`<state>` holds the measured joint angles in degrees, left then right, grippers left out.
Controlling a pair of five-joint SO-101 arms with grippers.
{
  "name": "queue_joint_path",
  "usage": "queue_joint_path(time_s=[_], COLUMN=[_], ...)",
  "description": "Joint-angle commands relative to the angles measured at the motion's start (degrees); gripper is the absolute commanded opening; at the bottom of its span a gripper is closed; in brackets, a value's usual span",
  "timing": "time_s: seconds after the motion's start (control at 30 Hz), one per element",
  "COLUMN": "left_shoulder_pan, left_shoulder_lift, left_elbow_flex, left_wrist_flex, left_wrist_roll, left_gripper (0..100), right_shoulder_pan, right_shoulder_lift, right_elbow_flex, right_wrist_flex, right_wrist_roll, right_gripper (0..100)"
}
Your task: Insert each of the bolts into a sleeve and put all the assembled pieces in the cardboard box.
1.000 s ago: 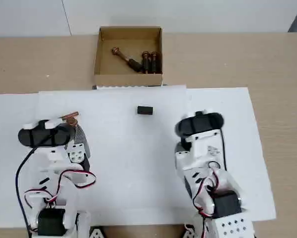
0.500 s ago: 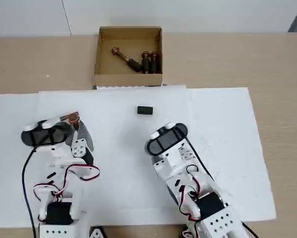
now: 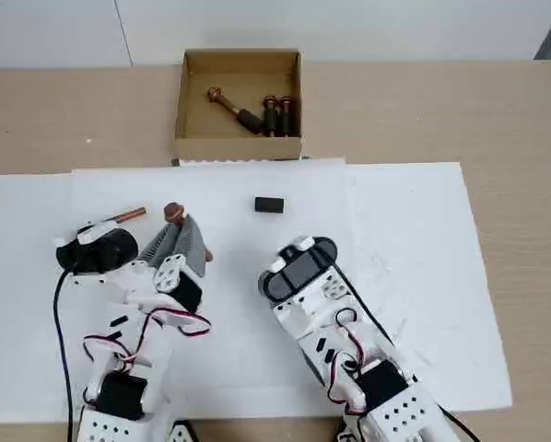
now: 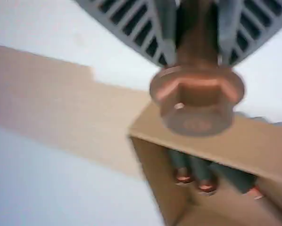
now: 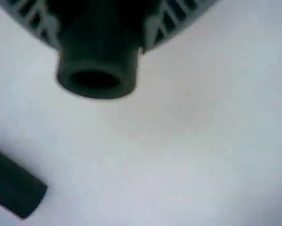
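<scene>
wooden table [image 3: 497, 110] under a white paper sheet [image 3: 404, 239], both arms on the near side. far left on the sheet: loose bolt [image 3: 128, 216], copper, lying flat, just beside the left arm. next: left gripper [image 4: 196, 42] clenched on the held bolt [image 4: 196, 96], shank between the fingers, flanged head sticking out clear, pointed toward the box. cardboard box [image 3: 240, 145] sat on the bare table just past the sheet's far edge, top open. assembled pieces [image 3: 262, 115] lay inside, three by the look of it (two side by side, one at a slant). loose sleeve [image 3: 269, 204], black, lay on the sheet in front of the box, apart from both arms. right of that: right gripper [image 5: 101, 28] grasping the held sleeve [image 5: 96, 70], black, open bore facing outward, above the sheet, loose sleeve near by.
</scene>
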<state>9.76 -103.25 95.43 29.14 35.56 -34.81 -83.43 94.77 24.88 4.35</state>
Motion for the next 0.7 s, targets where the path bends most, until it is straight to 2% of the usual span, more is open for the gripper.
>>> queue_joint_path(time_s=[0.0, 0.17, 0.33, 0.47, 0.67], left_shoulder_pan=[2.20, 5.27, 5.80, 6.33, 6.42], left_shoulder_lift=[-0.79, -0.79, -0.79, -0.79, -0.79], left_elbow_flex=[-0.40, -0.66, -0.75, -0.75, -0.66], left_wrist_flex=[-4.48, -7.30, -8.44, -8.35, -8.35], left_wrist_roll=[1.41, 1.58, 5.54, 5.71, 7.91], left_gripper=[0, 0, 0, 0, 0], right_shoulder_pan=[-1.45, -2.33, -2.33, -2.33, -3.47], right_shoulder_lift=[-0.40, -0.40, -0.48, -0.48, -0.48], right_elbow_flex=[-0.53, -0.62, -0.97, -0.88, -0.70], right_wrist_flex=[-2.15, -2.24, -2.24, -6.29, -9.36], right_wrist_roll=[0.53, 3.60, 5.80, 5.98, 10.37], right_gripper=[0.4, 0.4, 0.4, 0.4, 0.4])
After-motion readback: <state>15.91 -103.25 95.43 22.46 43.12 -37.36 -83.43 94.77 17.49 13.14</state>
